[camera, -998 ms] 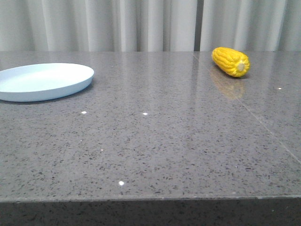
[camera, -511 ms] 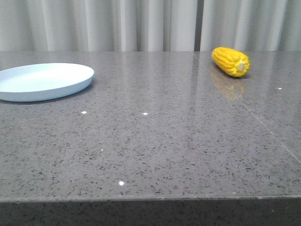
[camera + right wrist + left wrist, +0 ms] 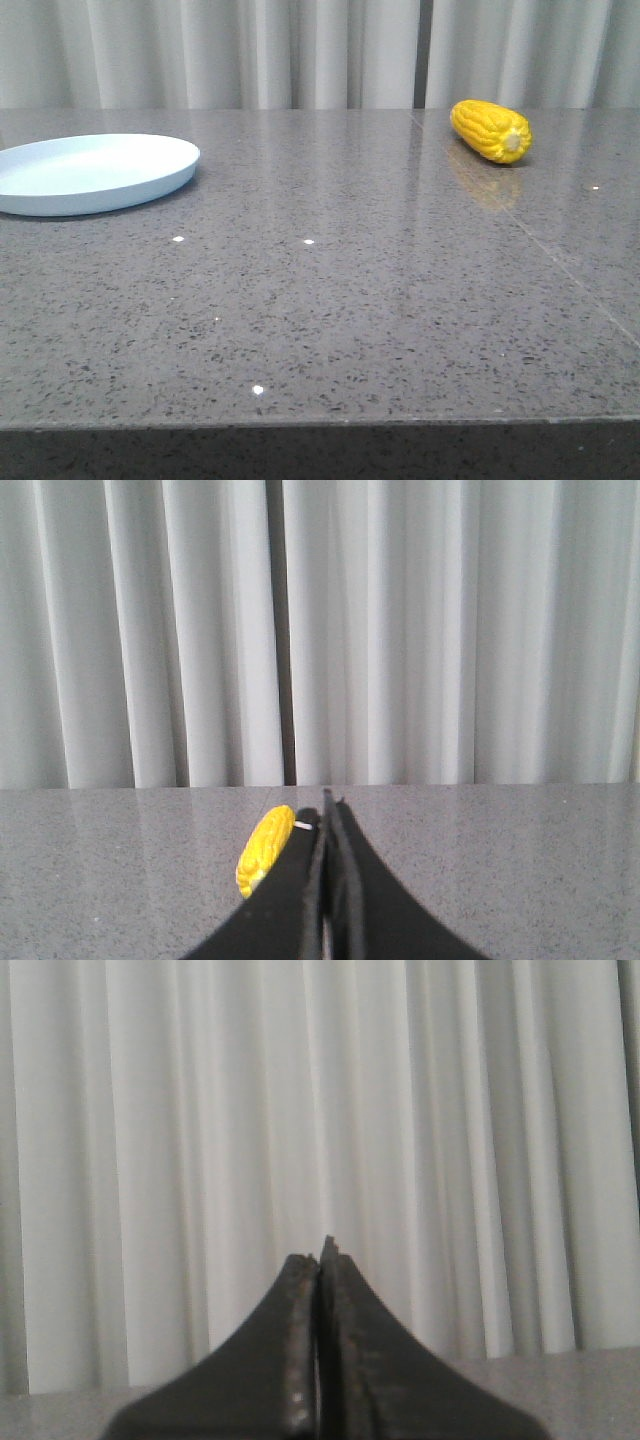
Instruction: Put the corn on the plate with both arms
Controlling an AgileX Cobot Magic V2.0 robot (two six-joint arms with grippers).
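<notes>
The corn (image 3: 491,131), a short bright yellow cob with a pale cut end, lies on the grey table at the far right. The pale blue plate (image 3: 90,174) sits at the far left, with nothing on it. Neither arm shows in the front view. In the right wrist view the corn (image 3: 262,851) lies ahead of my right gripper (image 3: 327,802), partly behind its dark fingers; the jaws are pressed together, holding nothing. My left gripper (image 3: 321,1256) is shut too and faces the curtain, with neither corn nor plate in its view.
A grey speckled stone table (image 3: 330,300) spans the view, with its front edge near the bottom. A white pleated curtain (image 3: 300,50) hangs behind the far edge. A thin seam (image 3: 560,260) runs across the table's right part.
</notes>
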